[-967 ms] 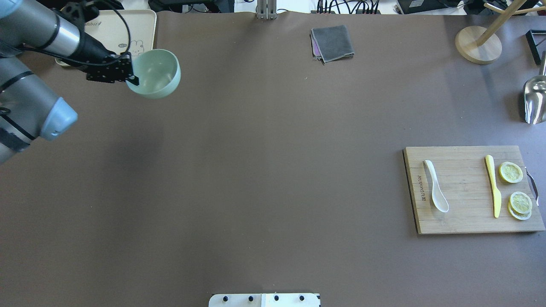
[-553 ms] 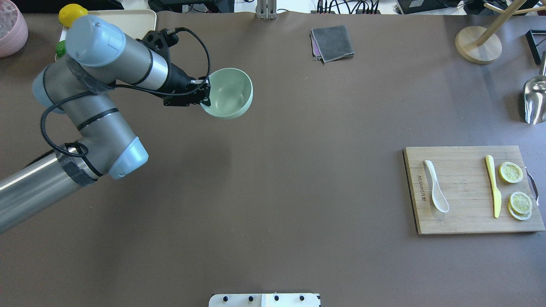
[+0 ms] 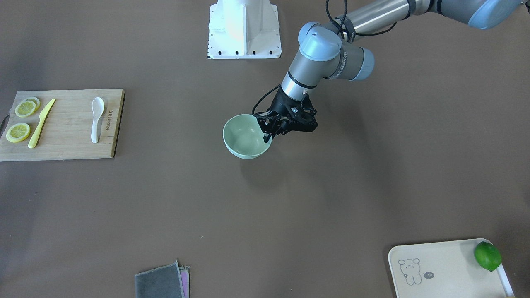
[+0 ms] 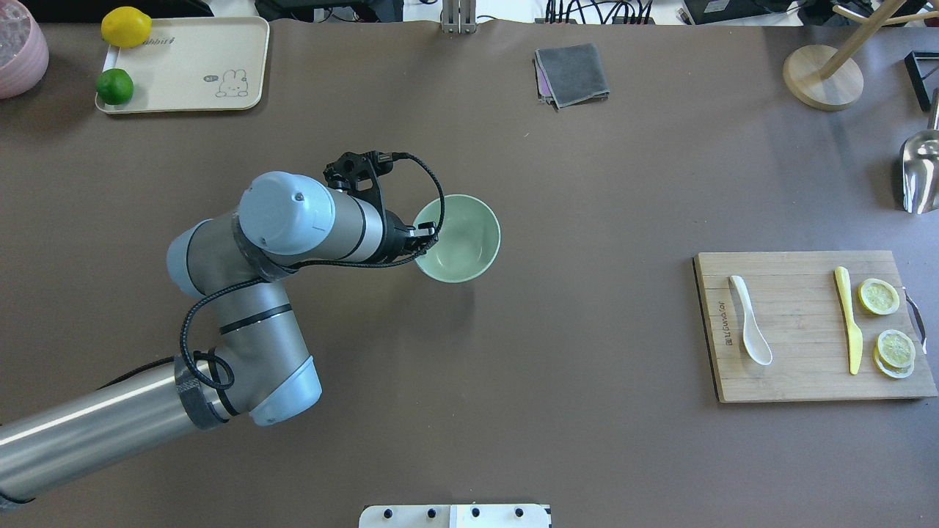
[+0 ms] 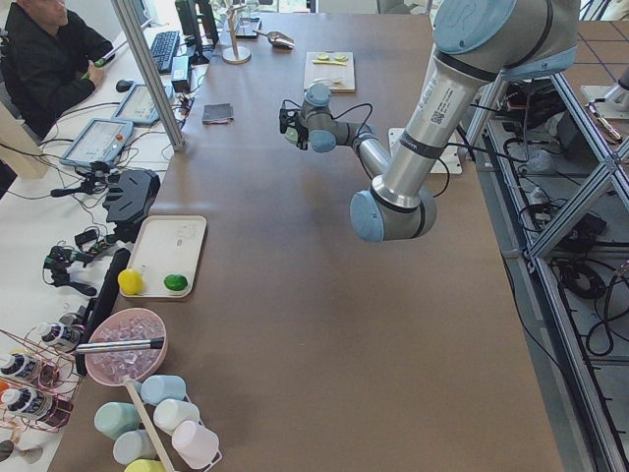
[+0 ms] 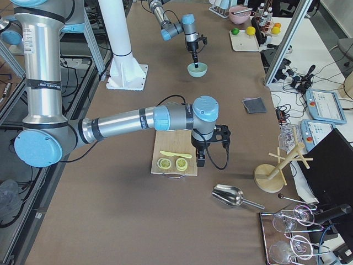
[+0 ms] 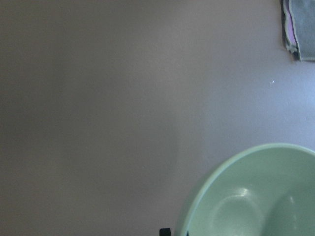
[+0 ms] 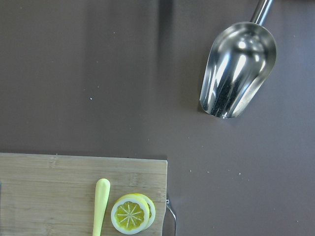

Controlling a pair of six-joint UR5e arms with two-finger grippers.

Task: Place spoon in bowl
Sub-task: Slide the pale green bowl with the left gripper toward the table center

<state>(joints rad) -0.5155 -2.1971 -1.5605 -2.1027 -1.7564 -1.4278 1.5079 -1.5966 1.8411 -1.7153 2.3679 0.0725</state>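
The mint-green bowl (image 4: 462,238) is near the table's middle, also in the front view (image 3: 244,138) and the left wrist view (image 7: 256,196). My left gripper (image 4: 425,238) is shut on its rim on the robot's left side and holds it upright low over the table (image 3: 268,131). I cannot tell whether the bowl touches the table. The white spoon (image 4: 748,319) (image 3: 96,118) lies on the left part of the wooden cutting board (image 4: 799,381), far right of the bowl. My right gripper (image 6: 201,160) shows only in the right side view, over the board's far edge. It is open and empty.
A yellow knife (image 4: 847,319) and lemon slices (image 4: 878,296) lie on the board. A metal scoop (image 4: 921,172) and wooden stand (image 4: 821,77) are at the far right, a grey cloth (image 4: 572,73) at the back, and a tray (image 4: 183,66) with a lime (image 4: 115,86) at the back left.
My left arm has carried the bowl from beside the tray at the back left toward the table's middle, rightward and nearer. The spoon has not moved.
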